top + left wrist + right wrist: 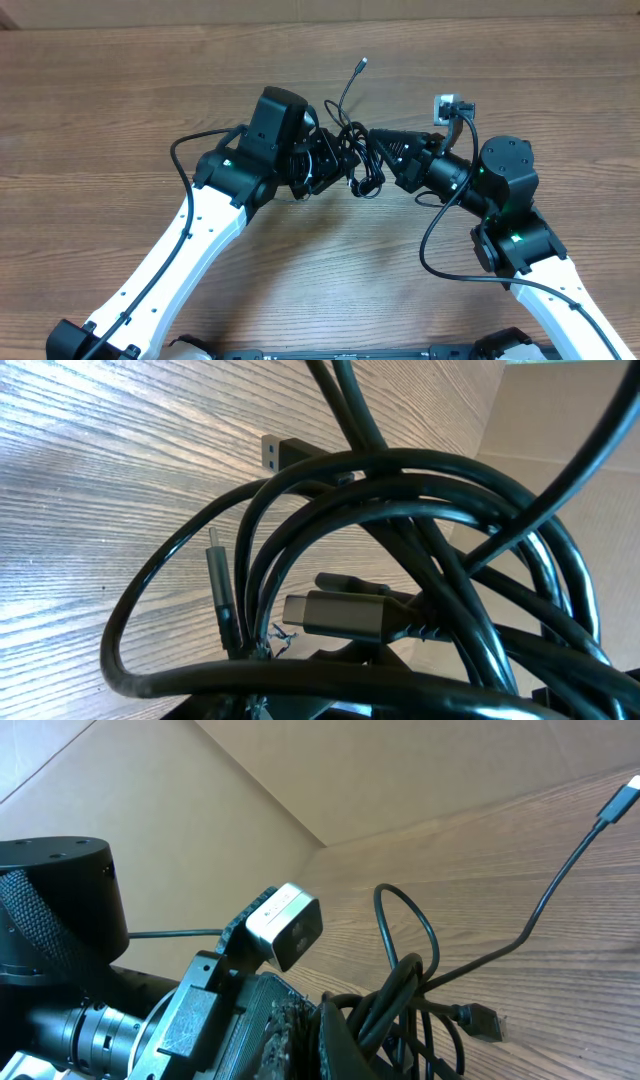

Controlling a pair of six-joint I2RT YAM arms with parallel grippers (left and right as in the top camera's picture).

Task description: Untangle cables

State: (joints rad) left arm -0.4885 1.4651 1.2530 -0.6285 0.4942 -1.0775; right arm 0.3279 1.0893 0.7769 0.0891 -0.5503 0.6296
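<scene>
Cables [358,170]: knotted black bundle above centre of table [120,80], between the two arm tips | one loose strand runs off toward the far edge, its plug end [362,64] up off the wood | left gripper [338,160]: fingers clamped on the bundle, loops crowding its camera | right gripper [385,152]: tip against the bundle, clenched or released cannot tell

This looks like a robotics lab bench. A bare wood-grain worktop [120,90] is fenced along its far edge by plain brown cardboard panels [300,780]. A white-and-black left arm [200,230] and right arm [560,300] rise from its near edge, and tangled cables [362,160] hang above its middle.
</scene>
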